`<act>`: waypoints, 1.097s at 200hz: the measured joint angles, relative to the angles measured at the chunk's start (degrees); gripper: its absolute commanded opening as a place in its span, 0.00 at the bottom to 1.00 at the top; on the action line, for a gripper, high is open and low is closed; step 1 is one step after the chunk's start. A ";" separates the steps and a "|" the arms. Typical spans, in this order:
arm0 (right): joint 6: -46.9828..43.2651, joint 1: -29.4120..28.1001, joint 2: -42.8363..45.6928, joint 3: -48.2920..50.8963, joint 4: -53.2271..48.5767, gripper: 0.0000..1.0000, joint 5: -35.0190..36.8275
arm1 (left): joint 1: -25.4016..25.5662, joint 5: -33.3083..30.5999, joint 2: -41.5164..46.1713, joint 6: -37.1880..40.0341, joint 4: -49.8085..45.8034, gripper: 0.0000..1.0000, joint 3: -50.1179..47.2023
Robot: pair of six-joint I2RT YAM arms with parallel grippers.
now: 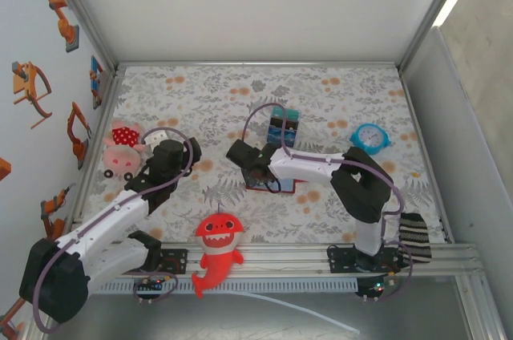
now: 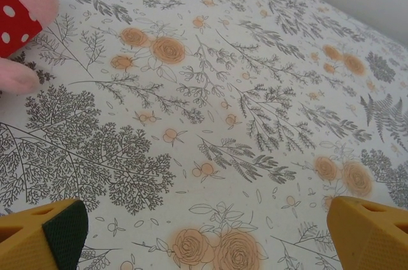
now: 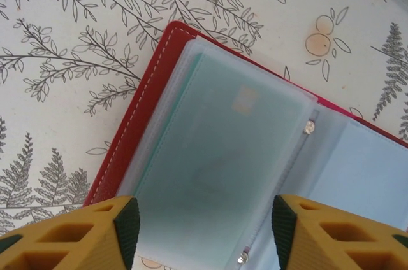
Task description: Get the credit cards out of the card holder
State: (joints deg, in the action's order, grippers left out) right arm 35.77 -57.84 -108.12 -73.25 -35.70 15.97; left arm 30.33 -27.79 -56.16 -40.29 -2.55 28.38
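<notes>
Straddling the open wallet (image 3: 143, 130) lying mid-table, right claw (image 3: 204, 205) has jaws apart around a teal card (image 3: 217, 155) in its clear sleeve; left claw (image 2: 204, 211) wide open above the patterned tablecloth (image 2: 223, 92).

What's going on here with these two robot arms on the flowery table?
The right gripper is down over an open red card holder lying on the table. Its jaws stand apart on either side of a clear sleeve with a teal card inside, and that card has not been pulled out yet. The left gripper hangs open over the tablecloth near a pink stuffed toy, holding nothing.
</notes>
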 measured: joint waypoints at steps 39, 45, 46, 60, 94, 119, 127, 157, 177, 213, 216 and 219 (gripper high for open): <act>0.04 0.00 -1.20 -0.35 -0.04 0.54 -0.20 | 0.00 0.68 -2.29 0.00 0.13 0.97 0.00; 0.04 0.00 -1.20 -0.35 -0.02 0.54 -0.35 | 0.00 0.85 -2.56 0.00 0.20 0.97 0.00; 0.04 0.00 -1.20 -0.35 -0.02 0.54 -0.39 | 0.00 0.85 -2.60 0.00 0.22 0.97 0.00; 0.07 0.00 -1.20 -0.35 0.35 0.55 -1.11 | 0.00 1.27 -3.02 0.02 0.37 0.97 0.00; 0.33 0.00 -1.20 -0.02 1.55 0.55 -2.51 | 0.00 2.23 -3.54 0.00 0.44 0.97 0.02; 0.48 0.00 -1.22 0.72 1.84 0.52 -3.23 | 0.00 3.02 -3.89 0.02 0.42 0.97 0.20; 0.61 0.00 -1.27 0.92 1.88 0.50 -3.32 | 0.00 3.32 -4.11 0.02 0.42 0.97 0.46; 0.94 0.00 -1.27 1.55 2.19 0.44 -3.72 | 0.00 3.91 -4.59 0.04 0.57 0.97 1.22; 1.01 0.07 -1.25 1.81 2.80 0.39 -3.91 | 0.00 4.50 -4.61 0.04 0.63 0.97 1.55; 1.07 0.50 -0.79 2.54 3.69 0.29 -3.89 | 0.00 5.14 -4.63 0.09 0.79 0.97 1.68; 1.16 0.55 -0.72 2.60 3.76 0.28 -3.87 | 0.00 5.16 -4.63 0.09 0.79 0.97 1.70; 1.11 0.61 -0.70 2.69 3.82 0.27 -3.89 | 0.00 5.16 -4.63 0.09 0.79 0.97 1.73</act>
State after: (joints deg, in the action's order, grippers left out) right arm 36.88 -57.23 -108.81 -70.57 -31.88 12.08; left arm 30.33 -22.63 -60.80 -40.21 -1.76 30.11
